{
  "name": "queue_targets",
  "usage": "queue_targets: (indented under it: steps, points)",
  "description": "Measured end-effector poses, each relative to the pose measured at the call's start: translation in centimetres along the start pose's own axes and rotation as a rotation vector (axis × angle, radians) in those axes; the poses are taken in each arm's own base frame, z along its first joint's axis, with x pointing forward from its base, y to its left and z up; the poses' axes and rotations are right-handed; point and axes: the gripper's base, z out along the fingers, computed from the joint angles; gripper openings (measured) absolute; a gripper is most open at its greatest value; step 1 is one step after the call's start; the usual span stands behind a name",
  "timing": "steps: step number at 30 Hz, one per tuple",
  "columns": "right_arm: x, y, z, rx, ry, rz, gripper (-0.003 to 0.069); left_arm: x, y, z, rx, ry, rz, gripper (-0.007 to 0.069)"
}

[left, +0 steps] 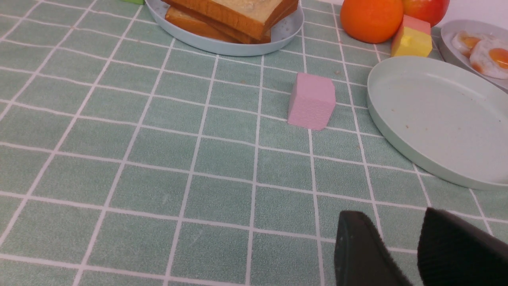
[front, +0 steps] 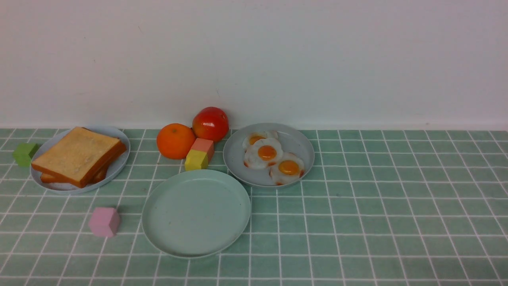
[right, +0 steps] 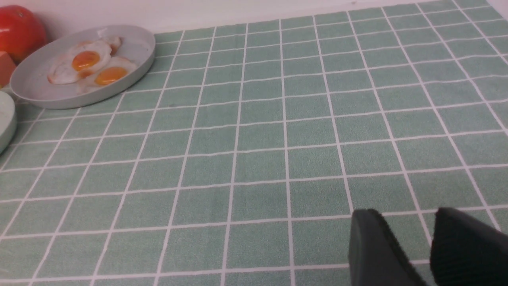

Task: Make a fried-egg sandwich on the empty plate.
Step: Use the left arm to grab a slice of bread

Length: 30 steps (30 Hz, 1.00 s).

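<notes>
The empty mint-green plate [front: 196, 214] lies at the table's front centre, bare; it also shows in the left wrist view [left: 436, 119]. Two toast slices [front: 77, 157] are stacked on a light blue plate [front: 119, 137] at the back left. Three fried eggs [front: 266, 153] lie on a grey plate [front: 295, 139] behind the mint plate. No egg sandwich is in view. My left gripper [left: 393, 222] is open and empty, low over the cloth, near the mint plate. My right gripper [right: 406, 218] is open and empty over bare cloth, far from the egg plate [right: 135, 43]. Neither arm shows in the front view.
An orange [front: 175, 140], a red fruit [front: 210, 123], a salmon block [front: 203, 147] and a yellow block [front: 196, 160] crowd behind the mint plate. A pink cube [front: 104, 221] sits left of it. A green cube [front: 25, 153] is at the far left. A white wall bounds the back.
</notes>
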Motion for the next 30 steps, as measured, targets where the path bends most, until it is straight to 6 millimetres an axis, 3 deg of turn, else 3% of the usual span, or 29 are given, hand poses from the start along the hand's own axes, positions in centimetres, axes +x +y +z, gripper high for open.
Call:
queue_targets:
  steps: [6, 12, 18, 20, 23, 24, 28, 30]
  points:
    - [0.0, 0.0, 0.0, 0.000, 0.000, 0.000, 0.0239, -0.7, -0.2, 0.0, 0.029, -0.072, -0.056, 0.0238]
    - [0.0, 0.0, 0.0, 0.000, 0.000, 0.000, 0.0239, -2.6, -0.8, -0.4, 0.163, -0.257, -0.513, 0.0238]
    - [-0.1, 0.0, 0.0, 0.000, -0.007, -0.002, 0.0239, -3.5, -0.7, -0.8, 0.216, -0.347, -0.708, 0.0237]
    - [-0.1, 0.0, 0.0, -0.003, -0.016, 0.006, 0.0239, -3.6, -0.9, -0.8, 0.218, -0.315, -0.708, 0.0230]
    - [-0.4, 0.4, 0.1, -0.051, -0.064, 0.191, 0.0239, -5.0, -1.8, -1.9, 0.240, -0.256, -0.639, 0.0171]
    - [-0.9, 0.6, 0.0, -0.090, -0.113, 0.346, 0.0239, -6.2, -2.3, -2.8, 0.248, -0.238, -0.555, 0.0109]
    - [-1.9, 0.8, -0.2, -0.159, -0.204, 0.615, 0.0239, -8.8, -3.4, -3.9, 0.240, -0.162, -0.348, -0.0013]
    - [-2.3, 0.7, -0.3, -0.180, -0.249, 0.688, 0.0239, -10.2, -4.1, -3.9, 0.251, -0.088, -0.232, -0.0013]
